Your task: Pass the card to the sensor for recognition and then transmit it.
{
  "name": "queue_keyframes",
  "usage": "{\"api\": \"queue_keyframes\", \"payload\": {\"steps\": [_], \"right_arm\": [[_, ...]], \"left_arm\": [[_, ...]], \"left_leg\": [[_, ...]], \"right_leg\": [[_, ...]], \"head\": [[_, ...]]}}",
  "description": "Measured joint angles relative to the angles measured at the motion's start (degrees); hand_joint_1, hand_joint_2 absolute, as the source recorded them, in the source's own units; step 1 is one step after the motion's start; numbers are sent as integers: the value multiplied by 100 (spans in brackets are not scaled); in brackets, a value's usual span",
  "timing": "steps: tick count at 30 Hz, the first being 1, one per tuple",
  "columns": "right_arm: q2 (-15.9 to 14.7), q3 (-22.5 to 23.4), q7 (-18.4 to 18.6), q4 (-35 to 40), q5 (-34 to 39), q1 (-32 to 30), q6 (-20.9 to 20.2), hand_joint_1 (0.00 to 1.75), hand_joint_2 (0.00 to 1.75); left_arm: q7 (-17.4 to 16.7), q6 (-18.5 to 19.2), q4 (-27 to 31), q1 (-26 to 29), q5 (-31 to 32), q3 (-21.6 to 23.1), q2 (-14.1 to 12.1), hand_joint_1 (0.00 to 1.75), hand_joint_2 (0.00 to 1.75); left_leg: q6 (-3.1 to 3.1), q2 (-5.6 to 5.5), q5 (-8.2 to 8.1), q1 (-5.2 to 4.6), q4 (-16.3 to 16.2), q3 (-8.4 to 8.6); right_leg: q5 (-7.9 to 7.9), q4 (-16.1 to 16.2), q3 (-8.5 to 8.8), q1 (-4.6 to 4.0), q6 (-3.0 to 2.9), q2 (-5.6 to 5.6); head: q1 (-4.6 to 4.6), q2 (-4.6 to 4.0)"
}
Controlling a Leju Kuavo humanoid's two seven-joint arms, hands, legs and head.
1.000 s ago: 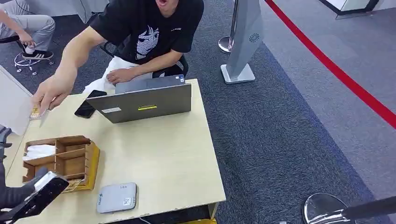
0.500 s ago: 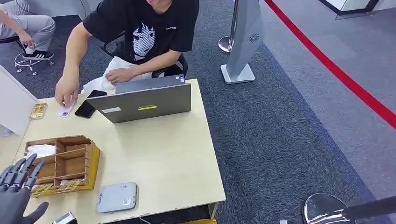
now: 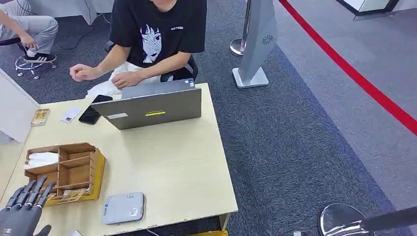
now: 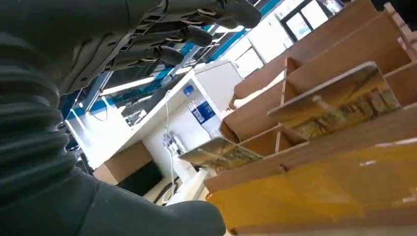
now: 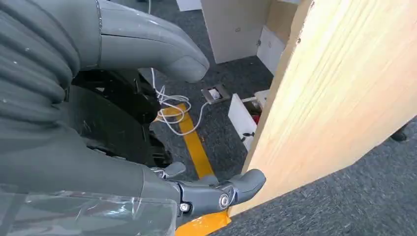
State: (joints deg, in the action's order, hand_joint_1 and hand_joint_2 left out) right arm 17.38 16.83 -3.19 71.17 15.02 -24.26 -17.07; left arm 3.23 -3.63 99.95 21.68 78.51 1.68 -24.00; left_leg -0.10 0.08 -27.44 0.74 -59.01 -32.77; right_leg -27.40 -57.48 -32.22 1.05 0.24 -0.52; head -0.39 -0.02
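Observation:
A pale card (image 3: 70, 114) lies flat on the table beside a black phone (image 3: 93, 109). The grey card sensor (image 3: 123, 208) sits near the table's front edge. A wooden organizer box (image 3: 64, 169) holds patterned cards (image 3: 69, 195) in its front slots; they stand tilted in the left wrist view (image 4: 334, 98). My left hand (image 3: 22, 210) hovers at the front left corner just in front of the box, fingers (image 4: 187, 34) spread and empty. My right hand (image 5: 162, 123) hangs low beside the table's wooden side panel (image 5: 334, 98), holding nothing.
A person in a black shirt (image 3: 157, 29) sits behind the table, both hands drawn back off it. A grey laptop (image 3: 152, 105) stands open at the back. A white panel (image 3: 14, 110) borders the left. A small patterned item (image 3: 39, 116) lies near it.
The person set the pale card down by the phone and pulled the arm back. My left hand turned its spread fingers into view and shifted slightly right and lower.

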Motion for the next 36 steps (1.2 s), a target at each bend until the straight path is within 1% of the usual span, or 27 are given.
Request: {"api": "queue_keyframes", "payload": {"steps": [4, 8, 11, 14, 20, 25, 30, 31, 32, 33, 36], "right_arm": [[0, 13, 0, -33, -11, 9, -9, 0, 175], [0, 13, 13, -46, -35, 17, -9, 0, 175], [0, 17, 208, -31, -77, 20, -37, 0, 175], [0, 22, 282, -20, -103, 35, -61, 0, 175], [0, 28, 313, -20, -105, 55, -61, 0, 175], [0, 31, 326, -22, -155, 82, -81, 0, 175], [0, 31, 363, -26, -216, 117, -92, 0, 175], [0, 31, 363, -28, -216, 121, -92, 0, 175], [0, 31, 363, -28, -201, 121, -92, 0, 175], [0, 31, 363, -28, -197, 120, -85, 0, 175], [0, 31, 363, -28, -197, 121, -77, 0, 175]], "left_arm": [[-7, -9, -98, -67, 100, 20, 46, 0, 175], [-7, -74, -270, -278, 428, 26, 207, 0, 175], [22, -94, -433, -481, 676, 42, 389, 0, 175], [42, -76, -560, -656, 780, 109, 555, 0, 175], [42, -57, -686, -813, 817, 194, 741, 0, 175], [-6, 89, -761, -904, 824, 221, 870, 0, 175], [-15, 157, -798, -962, 842, 232, 988, 0, 175], [-22, 175, -798, -971, 842, 238, 1010, 10, 175], [-37, 192, -798, -980, 837, 249, 1031, 171, 175], [-57, 212, -798, -987, 824, 251, 1049, 175, 175], [-66, 256, -798, -1000, 804, 253, 1097, 175, 175]], "left_leg": [[0, -1, 0, 0, 0, 0], [2, -3, 1, -1, 0, 0], [2, -3, 2, -1, 0, 0], [3, -2, 2, -1, -1, 0], [2, -1, 2, -1, -1, 0], [2, -1, 2, -1, -1, 0], [2, -1, 3, -1, -1, 0], [2, -1, 3, -1, -1, 0], [2, -1, 3, -1, -1, 0], [2, -1, 3, -1, -1, 0], [3, -1, 3, -1, -1, 0]], "right_leg": [[0, 0, 0, 0, 0, 1], [1, 0, 1, 0, 1, 3], [3, 0, 2, 1, 3, 4], [6, 0, 9, 1, 6, 4], [7, 0, 8, 1, 5, 2], [7, 0, 5, 1, 5, 2], [8, 0, 0, 1, 5, 2], [8, 0, 1, 1, 5, 2], [8, 0, 7, 1, 5, 2], [8, 0, 8, 1, 5, 2], [8, 0, 8, 1, 5, 2]], "head": [[0, 0], [0, 0], [0, 0], [0, 0], [0, 0], [0, 0], [0, 0], [0, 0], [0, 0], [0, 0], [0, 0]]}}
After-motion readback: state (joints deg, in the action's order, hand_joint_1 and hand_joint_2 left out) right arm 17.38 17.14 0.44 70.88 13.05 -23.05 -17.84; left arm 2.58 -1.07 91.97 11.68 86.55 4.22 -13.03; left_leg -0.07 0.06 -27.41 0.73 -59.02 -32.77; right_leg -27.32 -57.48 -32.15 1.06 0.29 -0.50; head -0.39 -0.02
